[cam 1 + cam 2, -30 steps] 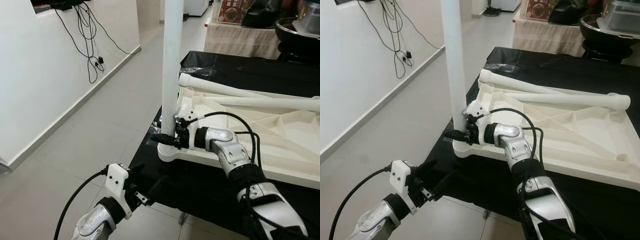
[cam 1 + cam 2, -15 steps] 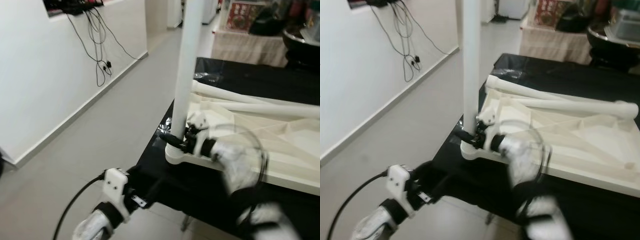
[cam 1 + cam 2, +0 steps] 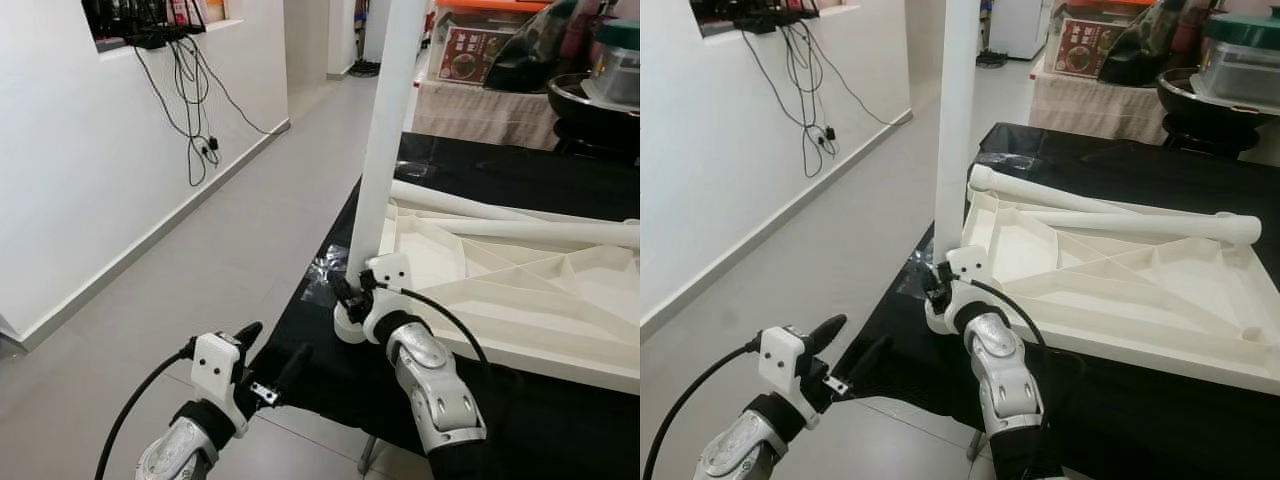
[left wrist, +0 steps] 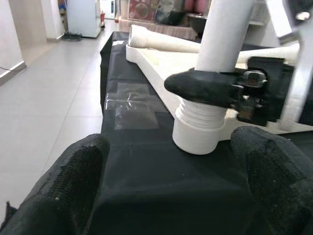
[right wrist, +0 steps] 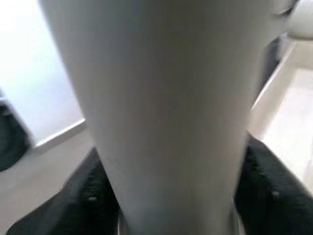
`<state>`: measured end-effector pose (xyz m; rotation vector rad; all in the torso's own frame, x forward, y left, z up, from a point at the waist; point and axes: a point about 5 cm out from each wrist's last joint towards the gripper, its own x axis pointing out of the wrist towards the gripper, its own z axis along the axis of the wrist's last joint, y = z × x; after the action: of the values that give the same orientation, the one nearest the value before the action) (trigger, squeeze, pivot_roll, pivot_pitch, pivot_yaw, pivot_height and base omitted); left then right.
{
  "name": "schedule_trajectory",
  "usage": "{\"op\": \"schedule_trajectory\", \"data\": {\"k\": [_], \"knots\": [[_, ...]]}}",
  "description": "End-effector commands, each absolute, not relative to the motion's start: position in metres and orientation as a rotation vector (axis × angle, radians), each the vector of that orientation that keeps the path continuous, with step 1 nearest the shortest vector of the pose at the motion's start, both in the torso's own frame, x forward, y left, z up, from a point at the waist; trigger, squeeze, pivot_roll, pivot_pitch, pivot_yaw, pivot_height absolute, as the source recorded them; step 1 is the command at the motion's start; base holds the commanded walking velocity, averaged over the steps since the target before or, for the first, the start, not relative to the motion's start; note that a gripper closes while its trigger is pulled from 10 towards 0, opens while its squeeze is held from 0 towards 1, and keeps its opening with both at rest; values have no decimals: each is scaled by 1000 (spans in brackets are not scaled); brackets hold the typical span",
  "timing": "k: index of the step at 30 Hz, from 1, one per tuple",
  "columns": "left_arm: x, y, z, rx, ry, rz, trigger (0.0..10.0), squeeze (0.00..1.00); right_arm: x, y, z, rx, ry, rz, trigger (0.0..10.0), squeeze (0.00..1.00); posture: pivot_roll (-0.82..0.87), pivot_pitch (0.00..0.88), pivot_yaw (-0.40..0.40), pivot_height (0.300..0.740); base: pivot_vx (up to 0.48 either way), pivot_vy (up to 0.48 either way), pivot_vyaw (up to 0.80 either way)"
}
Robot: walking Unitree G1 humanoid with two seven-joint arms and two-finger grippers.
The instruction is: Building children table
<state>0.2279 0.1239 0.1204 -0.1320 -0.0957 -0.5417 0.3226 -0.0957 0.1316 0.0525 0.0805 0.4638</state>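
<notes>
Legs: one upright (image 3: 385,140), two flat (image 3: 1110,215).

Black cloth (image 3: 520,160) covers the worktop; cables (image 3: 190,90) hang down the wall.

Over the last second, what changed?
The right arm swung round: its right pincer, reaching the upright table leg from the tabletop side earlier, now comes from the near edge, still clamped low on it. The head camera shifted too. The left pincer stays open above the table edge; the upturned tabletop and loose legs unchanged.
</notes>
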Motion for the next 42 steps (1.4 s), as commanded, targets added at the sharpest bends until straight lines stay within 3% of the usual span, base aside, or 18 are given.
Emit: {"op": "schedule_trajectory", "data": {"k": [1, 2, 3, 4, 10, 12, 13, 16, 17, 22, 27, 32, 33, 35, 39, 42], "knots": [[230, 123, 121, -135, -105, -538, 10000, 0, 321, -88, 136, 88, 73, 534, 10000, 1000, 54, 96, 10, 740, 0, 0, 0], [230, 123, 121, -135, -105, -538, 10000, 0, 321, -88, 136, 88, 73, 534, 10000, 1000, 54, 96, 10, 740, 0, 0, 0], [232, 122, 122, -130, -109, -543, 10000, 0, 322, -84, 146, 86, 42, 662, 10000, 1000, 52, 90, 14, 740, 0, 0, 0], [234, 121, 122, -125, -109, -547, 10000, 0, 325, -86, 153, 44, 21, 754, 10000, 0, 55, 84, 13, 740, 0, 0, 0], [234, 123, 119, -121, -106, -541, 10000, 0, 335, -98, 166, -93, 21, 1067, 10000, 0, 59, 77, 19, 740, 0, 0, 0], [234, 123, 119, -121, -106, -541, 10000, 0, 335, -98, 166, -93, 21, 1067, 10000, 0, 59, 77, 19, 740, 0, 0, 0], [238, 123, 123, -119, -114, -553, 10000, 0, 345, -99, 172, -108, 35, 1133, 7765, 0, 52, 85, 31, 740, 0, 0, 0], [239, 122, 124, -118, -114, -561, 10000, 0, 348, -98, 175, -102, 34, 1144, 7765, 0, 52, 85, 31, 740, 0, 0, 0], [239, 124, 125, -126, -114, -564, 10000, 0, 351, -98, 178, -95, 34, 1156, 0, 0, 65, 93, 23, 740, 0, 0, 0], [241, 135, 133, -169, -128, -519, 10000, 0, 357, -97, 183, -95, 43, 1193, 0, 0, 50, 113, 27, 740, 0, 0, 0], [249, 135, 137, -174, -133, -537, 10000, 0, 361, -96, 187, -29, 25, 1168, 0, 0, 31, 73, 39, 740, 0, 0, 0], [231, 130, 124, -146, -92, -543, 10000, 0, 359, -121, 156, -68, 41, 815, 0, 0, 18, 104, 49, 740, 0, 0, 0], [231, 130, 124, -146, -92, -543, 10000, 0, 359, -121, 156, -68, 41, 815, 0, 0, 18, 104, 49, 740, 0, 0, 0], [227, 132, 124, -142, -84, -550, 10000, 0, 344, -144, 141, 120, 30, 160, 0, 0, 20, 126, 34, 740, 0, 0, 0], [224, 133, 124, -140, -74, -563, 10000, 0, 313, -133, 126, 85, 91, 98, 0, 0, -4, 120, 54, 740, 0, 0, 0], [226, 132, 123, -144, -70, -571, 10000, 0, 310, -113, 125, 51, 95, 226, 0, 0, -2, 111, 53, 740, 0, 0, 0]]}}
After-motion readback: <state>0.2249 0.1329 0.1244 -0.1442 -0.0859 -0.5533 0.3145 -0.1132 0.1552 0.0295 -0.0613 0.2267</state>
